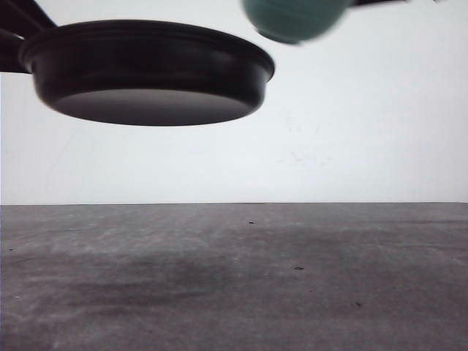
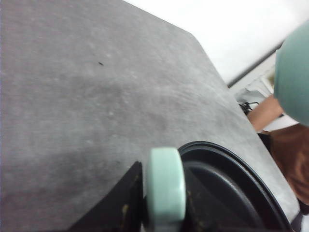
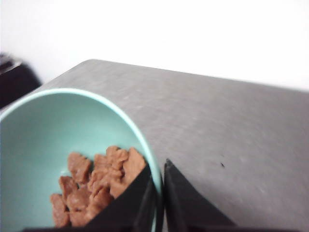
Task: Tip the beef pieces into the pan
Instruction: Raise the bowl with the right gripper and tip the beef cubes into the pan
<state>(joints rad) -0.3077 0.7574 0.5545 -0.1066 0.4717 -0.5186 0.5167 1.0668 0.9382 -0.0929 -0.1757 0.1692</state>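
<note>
The pan (image 1: 150,69) hangs in the air above the bench (image 1: 234,278), at about ten o'clock in the front view, its dark underside turned toward the camera. In the left wrist view the left end effector (image 2: 161,212) is clenched on the pan's mint-green handle (image 2: 165,186), black fingers on either side of it, with the black rim curving away toward four o'clock.

The teal bowl (image 3: 58,140) is also lifted; in the front view its rounded bottom (image 1: 296,18) sits at about one o'clock, just beside the pan's rim and slightly higher. The right end effector (image 3: 157,203) grasps the bowl's rim, one finger inside the wall and one outside.

The beef pieces (image 3: 96,186) lie heaped in the bowl's low side, against the inner finger (reddish-brown, none visibly falling). As far as the pictures show, both vessels are picked up and brought near each other, so the carrying part looks done. The pour itself seems not yet begun: the bowl still has to come over the pan's opening and tip further until the pieces slide out.
</note>
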